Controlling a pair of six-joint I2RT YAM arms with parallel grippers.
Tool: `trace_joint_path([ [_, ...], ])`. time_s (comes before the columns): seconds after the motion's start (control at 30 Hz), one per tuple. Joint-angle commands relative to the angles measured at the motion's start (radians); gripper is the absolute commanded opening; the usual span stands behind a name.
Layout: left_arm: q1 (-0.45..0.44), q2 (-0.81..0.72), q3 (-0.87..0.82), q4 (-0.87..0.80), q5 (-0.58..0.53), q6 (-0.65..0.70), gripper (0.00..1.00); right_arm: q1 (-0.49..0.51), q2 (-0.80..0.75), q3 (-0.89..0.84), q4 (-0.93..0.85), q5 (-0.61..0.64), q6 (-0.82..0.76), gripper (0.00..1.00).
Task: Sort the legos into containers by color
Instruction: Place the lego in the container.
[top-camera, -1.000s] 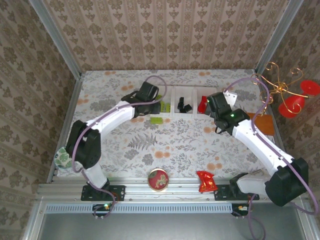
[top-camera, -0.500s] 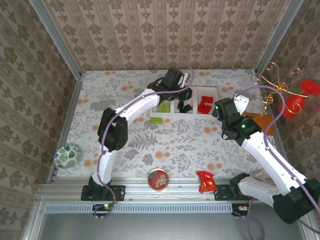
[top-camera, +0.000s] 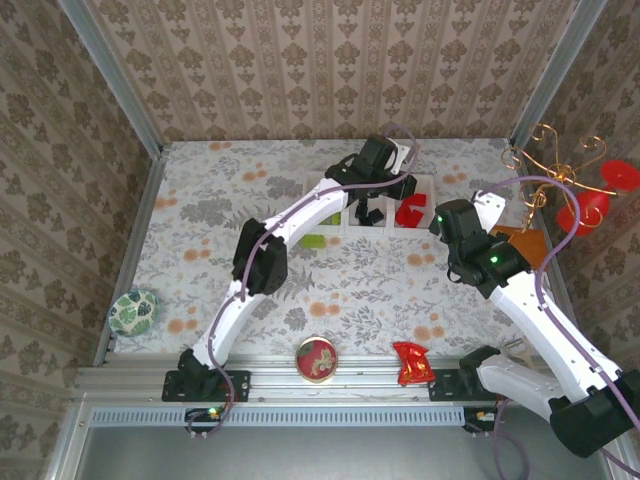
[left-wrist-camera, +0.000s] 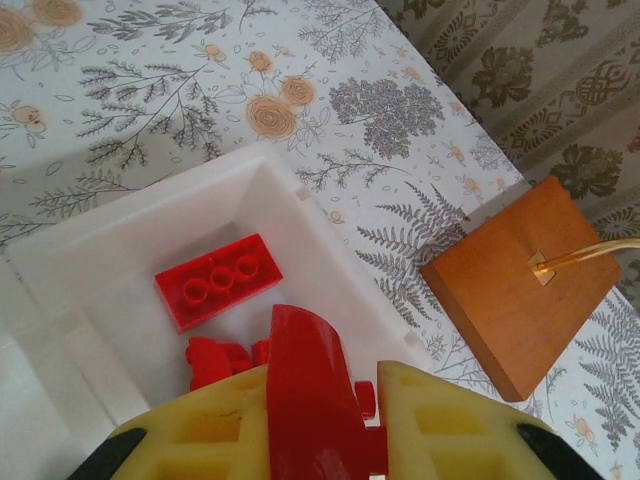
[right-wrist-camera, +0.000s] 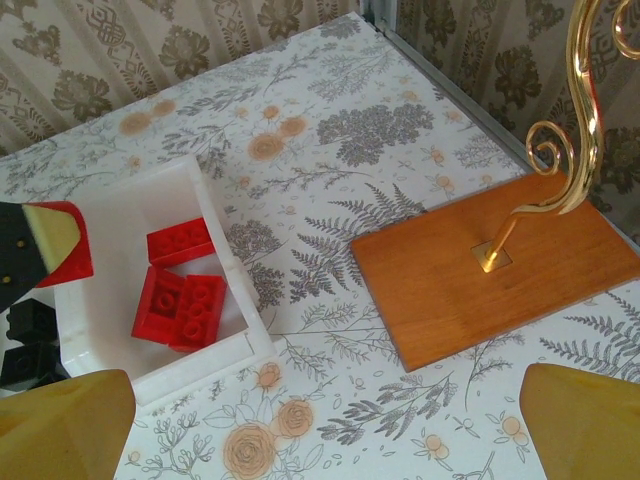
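My left gripper (left-wrist-camera: 322, 402) is shut on a curved red lego (left-wrist-camera: 305, 380) and hangs over the right compartment of the white tray (left-wrist-camera: 330, 250). A flat red brick (left-wrist-camera: 218, 280) and other red pieces (left-wrist-camera: 212, 358) lie in that compartment. From above, the left gripper (top-camera: 398, 187) reaches across the tray (top-camera: 342, 231). Green legos (top-camera: 333, 215) fill the left compartment, black ones (top-camera: 370, 213) the middle, red ones (top-camera: 408, 212) the right. One green lego (top-camera: 313, 240) lies on the table in front of the tray. My right gripper (right-wrist-camera: 325, 432) stands open and empty, just right of the tray (right-wrist-camera: 235, 290).
An orange wooden board (right-wrist-camera: 500, 265) with a gold wire stand (right-wrist-camera: 560, 150) sits right of the tray, close to the right gripper (top-camera: 460, 212). Near the front edge are a round red-topped tin (top-camera: 316, 358) and a shiny red wrapper (top-camera: 412, 362). A green patterned ball (top-camera: 133, 312) sits far left.
The left arm has swung right from the tray's left end to its right compartment, carrying the red lego. The right arm has shifted slightly toward the board.
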Motion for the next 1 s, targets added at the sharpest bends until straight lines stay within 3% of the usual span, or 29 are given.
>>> trace_joint_path([
  [0.0, -0.011, 0.041, 0.074, -0.019, 0.049, 0.007, 0.23, 0.0, -0.017, -0.01, -0.022, 0.057, 0.026, 1.0],
  [0.67, -0.018, 0.118, 0.115, -0.021, 0.066, -0.026, 0.31, -0.001, -0.029, -0.03, -0.015, 0.05, 0.033, 1.0],
  [0.97, -0.017, 0.119, 0.123, -0.019, 0.062, -0.031, 0.5, 0.0, -0.037, -0.032, -0.018, 0.049, 0.033, 1.0],
])
